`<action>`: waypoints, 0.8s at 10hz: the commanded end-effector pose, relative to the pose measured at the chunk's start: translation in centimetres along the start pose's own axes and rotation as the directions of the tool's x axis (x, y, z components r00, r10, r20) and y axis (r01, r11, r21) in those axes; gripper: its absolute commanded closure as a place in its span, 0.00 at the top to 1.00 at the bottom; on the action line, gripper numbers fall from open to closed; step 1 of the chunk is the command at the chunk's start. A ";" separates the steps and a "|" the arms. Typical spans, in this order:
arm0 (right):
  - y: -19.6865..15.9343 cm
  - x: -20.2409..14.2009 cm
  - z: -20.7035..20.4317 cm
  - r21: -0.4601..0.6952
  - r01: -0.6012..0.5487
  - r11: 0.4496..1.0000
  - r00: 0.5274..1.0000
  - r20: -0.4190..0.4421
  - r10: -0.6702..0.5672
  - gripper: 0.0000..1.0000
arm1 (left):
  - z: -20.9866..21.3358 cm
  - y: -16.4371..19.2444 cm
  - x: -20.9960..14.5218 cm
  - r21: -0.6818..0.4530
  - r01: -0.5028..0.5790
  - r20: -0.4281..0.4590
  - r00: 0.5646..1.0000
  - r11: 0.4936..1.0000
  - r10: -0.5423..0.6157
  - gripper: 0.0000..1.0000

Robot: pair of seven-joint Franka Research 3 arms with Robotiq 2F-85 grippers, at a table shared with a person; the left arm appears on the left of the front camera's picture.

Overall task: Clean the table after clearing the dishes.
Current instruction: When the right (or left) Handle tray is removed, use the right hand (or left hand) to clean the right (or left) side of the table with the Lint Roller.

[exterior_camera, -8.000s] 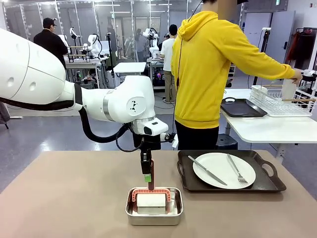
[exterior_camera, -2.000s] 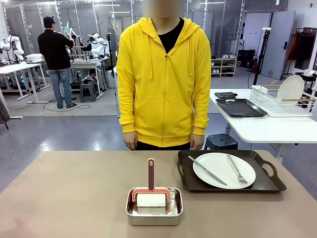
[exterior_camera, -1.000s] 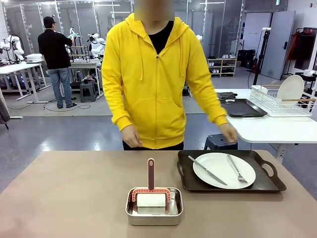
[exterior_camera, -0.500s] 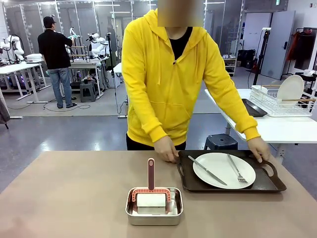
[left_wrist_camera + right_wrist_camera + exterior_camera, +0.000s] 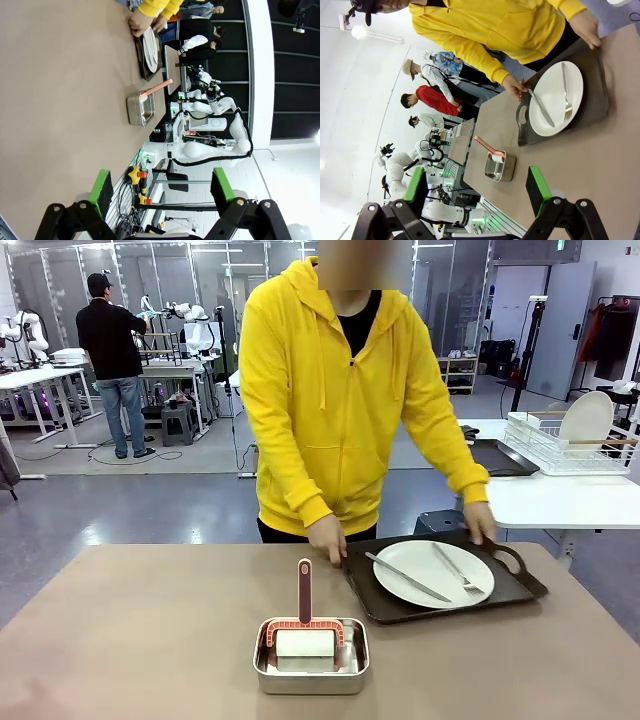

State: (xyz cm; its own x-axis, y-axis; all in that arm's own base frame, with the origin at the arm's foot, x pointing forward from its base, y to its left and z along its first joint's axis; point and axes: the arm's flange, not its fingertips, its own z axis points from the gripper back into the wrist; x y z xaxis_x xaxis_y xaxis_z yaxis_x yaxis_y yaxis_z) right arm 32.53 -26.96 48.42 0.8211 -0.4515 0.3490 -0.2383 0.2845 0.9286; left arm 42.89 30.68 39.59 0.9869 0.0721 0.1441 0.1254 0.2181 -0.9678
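Dishes tray (image 5: 515, 588) lies long-axis crosswise, slightly skewed, gripped by the person (image 5: 330, 410); both jaws spread wide.

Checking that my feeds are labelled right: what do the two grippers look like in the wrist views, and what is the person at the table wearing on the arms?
Both look alike: the left gripper and right gripper have black, angular fingers with silver bolts, tipped with bright green rectangular pads. The person's sleeves are long yellow hoodie sleeves with banded cuffs.
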 end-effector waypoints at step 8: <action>0.3 -0.2 0.1 0.006 -0.004 1.000 1.000 0.002 0.004 1.00 | 0.2 0.0 -0.3 0.002 0.008 0.003 1.000 1.000 -0.008 1.00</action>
State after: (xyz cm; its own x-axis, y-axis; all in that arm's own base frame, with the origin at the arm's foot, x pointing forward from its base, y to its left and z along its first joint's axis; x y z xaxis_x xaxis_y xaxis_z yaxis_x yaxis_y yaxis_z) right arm 32.53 -26.96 48.42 0.8212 -0.4515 0.3490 -0.2383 0.2845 0.9286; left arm 42.89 30.68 39.59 0.9869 0.0721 0.1441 0.1254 0.2181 -0.9678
